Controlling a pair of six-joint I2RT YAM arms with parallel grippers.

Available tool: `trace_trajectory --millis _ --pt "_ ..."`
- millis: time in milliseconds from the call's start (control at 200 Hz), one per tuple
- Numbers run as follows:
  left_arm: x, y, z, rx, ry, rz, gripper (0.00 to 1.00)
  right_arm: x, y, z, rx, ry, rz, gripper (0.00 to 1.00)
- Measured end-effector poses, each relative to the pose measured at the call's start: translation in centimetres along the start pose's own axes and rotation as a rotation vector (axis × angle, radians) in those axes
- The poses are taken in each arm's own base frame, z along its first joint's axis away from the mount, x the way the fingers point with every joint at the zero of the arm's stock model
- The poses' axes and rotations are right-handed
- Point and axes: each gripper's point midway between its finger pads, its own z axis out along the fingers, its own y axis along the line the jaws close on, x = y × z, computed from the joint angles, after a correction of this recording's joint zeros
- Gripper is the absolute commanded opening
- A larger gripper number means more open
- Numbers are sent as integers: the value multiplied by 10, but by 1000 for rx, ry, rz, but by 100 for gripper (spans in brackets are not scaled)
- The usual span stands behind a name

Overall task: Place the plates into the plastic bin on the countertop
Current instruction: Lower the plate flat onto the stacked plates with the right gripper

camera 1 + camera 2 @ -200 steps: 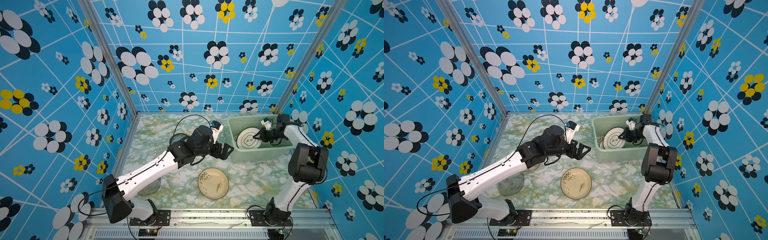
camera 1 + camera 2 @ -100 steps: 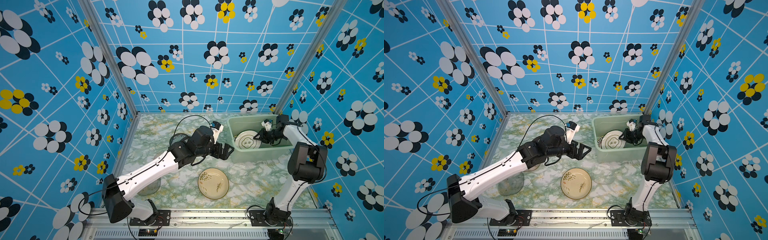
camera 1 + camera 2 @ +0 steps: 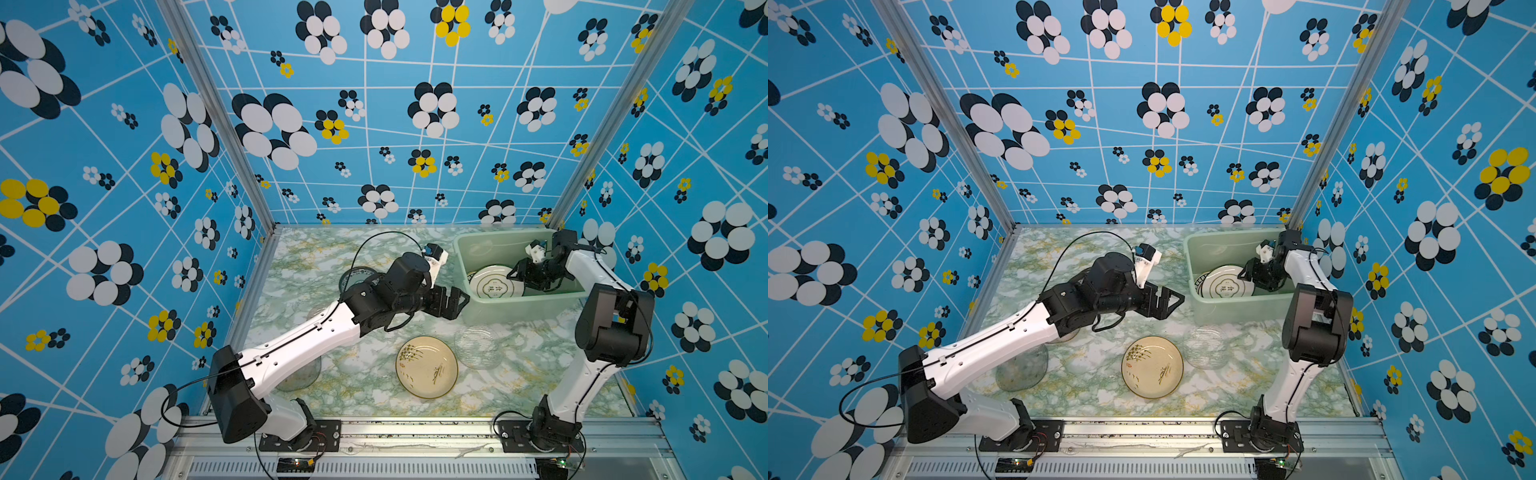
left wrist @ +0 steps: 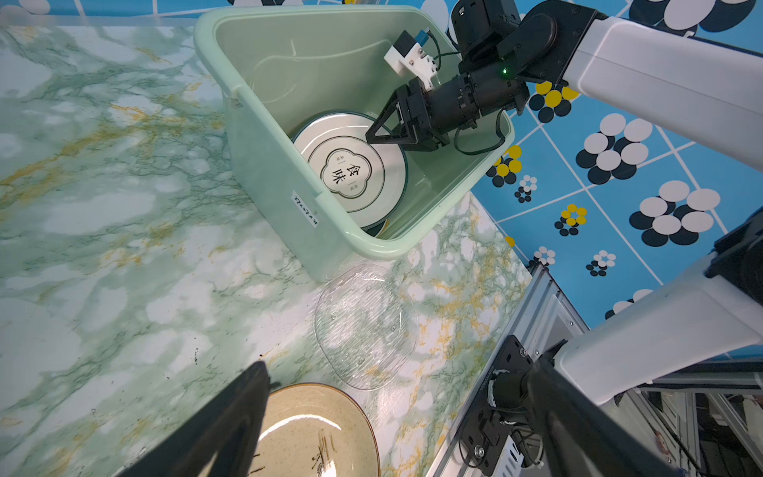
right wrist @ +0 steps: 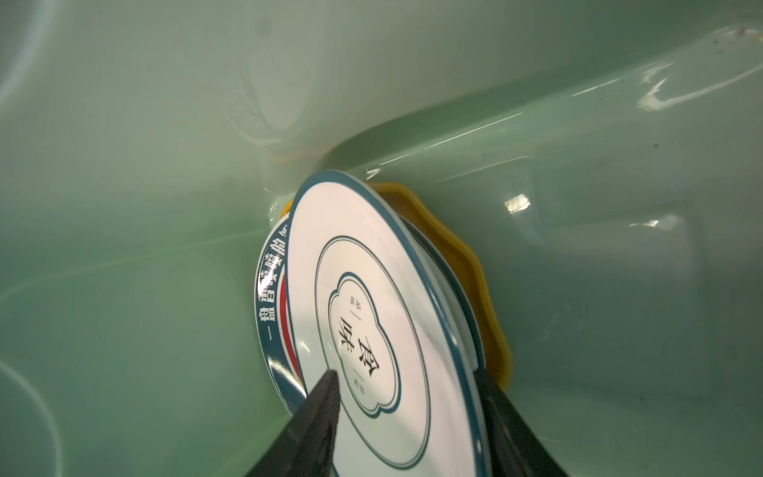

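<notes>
right of centre in a top view, the white plate is stacked inside the plastic bin, straddled by the part-open right gripper; release is judged in hand. next, a clean withdrawal is needed. the left gripper is spread wide, empty.

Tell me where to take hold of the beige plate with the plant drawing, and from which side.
Pinch the beige plate by its raised rim from above, one finger inside, one outside: it lies flat, face up. Take the edge away from the clear glass plate close beside it.
</notes>
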Motion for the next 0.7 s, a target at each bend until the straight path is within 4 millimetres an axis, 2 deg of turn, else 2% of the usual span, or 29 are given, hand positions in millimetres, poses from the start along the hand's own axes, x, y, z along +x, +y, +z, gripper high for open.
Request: trace_trajectory --millis 190,505,700 --pt "-1 2 0 -9 -5 -10 99 9 -4 5 36 12 -7 54" --pt "-1 2 0 -10 -6 -25 99 16 15 19 73 31 -83 55" --pt "-1 2 0 -11 -6 -29 99 17 18 18 122 3 -114 59"
